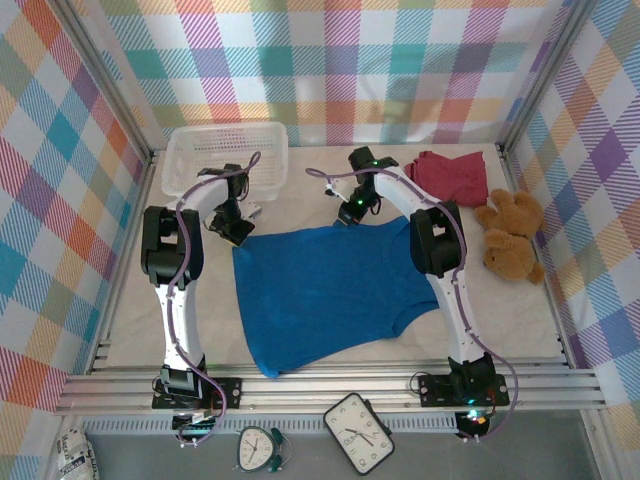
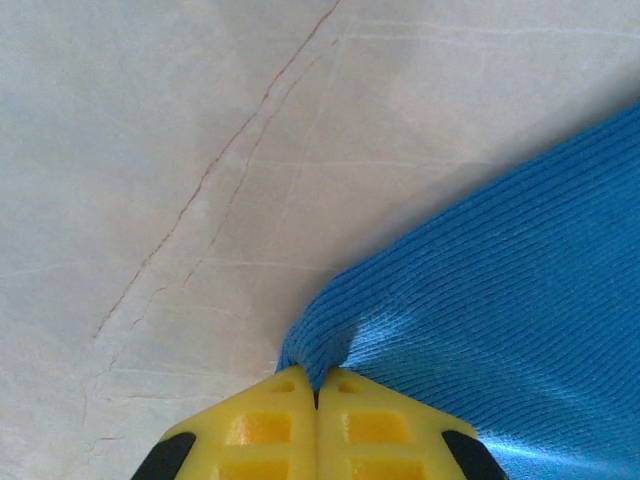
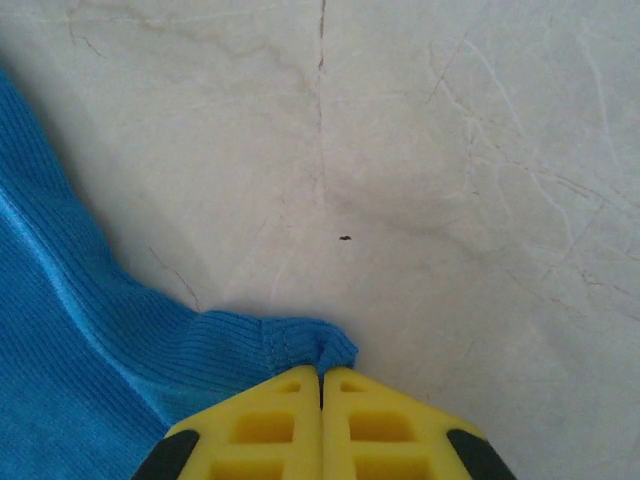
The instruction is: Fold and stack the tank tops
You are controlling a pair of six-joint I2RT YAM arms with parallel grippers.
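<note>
Clocks (image 1: 358, 432) sit beyond the near edge of the table (image 1: 520, 320), in front of the arm bases, two of them side by side.

On the table the blue tank top (image 1: 330, 290) lies spread flat across the middle, between the two arms. Its longer stretch runs left to right. The far edge is slanted, its left end nearer than its right, and one corner points toward the near edge, left of centre. Which end is the neck I cannot tell.

At the far-left corner of the cloth the left gripper (image 1: 238, 232) is pinched tight on the fabric. The left wrist view shows the yellow fingers (image 2: 260, 430) pressed together, with ribbed blue cloth (image 2: 500, 300) puckered between them. Farther right along the far edge, the right gripper (image 1: 348, 212) is clamped the same way: its fingers (image 3: 260, 430) meet on a small hemmed tab of the blue cloth (image 3: 70, 350).

A brown teddy bear (image 1: 510, 235) lies by the right edge. Beyond it, a dark red tank top (image 1: 455, 178) is bunched in the far right corner, apart from the blue one. A white mesh basket (image 1: 228, 127) stands in the far left corner.
</note>
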